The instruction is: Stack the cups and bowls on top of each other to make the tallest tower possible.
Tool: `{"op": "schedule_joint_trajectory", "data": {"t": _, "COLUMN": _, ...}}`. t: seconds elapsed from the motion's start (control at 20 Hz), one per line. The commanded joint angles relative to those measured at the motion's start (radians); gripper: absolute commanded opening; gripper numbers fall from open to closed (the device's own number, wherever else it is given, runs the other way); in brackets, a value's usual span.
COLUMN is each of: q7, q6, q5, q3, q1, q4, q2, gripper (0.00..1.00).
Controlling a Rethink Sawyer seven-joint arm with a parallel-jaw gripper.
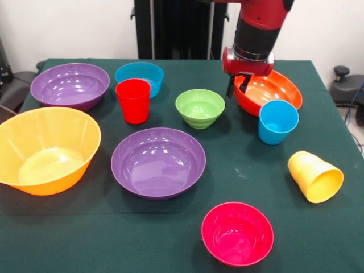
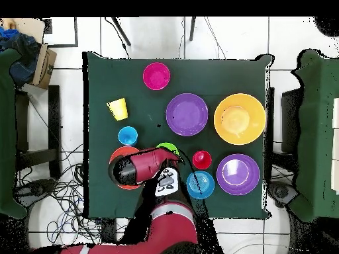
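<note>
The gripper hangs from the red and black arm at the far right of the green-covered bench, its dark tips dipping over the left rim of the orange bowl. The tips are slightly apart; they look close to the rim, but contact is not clear. In the overhead view the arm covers most of that orange bowl, leaving only part of its rim showing.

Seen from the front, the light blue cup stands upright just in front of the orange bowl, its rim overlapping the bowl's near edge in the picture. The yellow cup lies on its side nearer and further right, its mouth turned toward the near right. The red cup stands upright left of centre, just in front of the small blue bowl.

The green bowl sits between the red cup and the orange bowl. One purple bowl is at the far left, beside the blue bowl; the other purple bowl sits near the middle of the bench. The big yellow-orange bowl is at the near left, close to the bench edge. The pink bowl stands alone at the near edge, right of centre.

All bowls sit mouth up, and nothing is stacked on anything else.
</note>
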Motion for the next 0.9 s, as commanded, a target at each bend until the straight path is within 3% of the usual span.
{"op": "schedule_joint_trajectory", "data": {"t": 0.05, "q7": 0.053, "q6": -0.097, "q5": -0.044, "q3": 0.096, "q1": 0.016, "q4": 0.063, "q2": 0.038, "gripper": 0.00}}
{"op": "schedule_joint_trajectory", "data": {"t": 0.9, "q7": 0.067, "q6": -0.136, "q5": -0.050, "q3": 0.079, "q1": 0.043, "q4": 0.092, "q2": 0.035, "gripper": 0.00}}
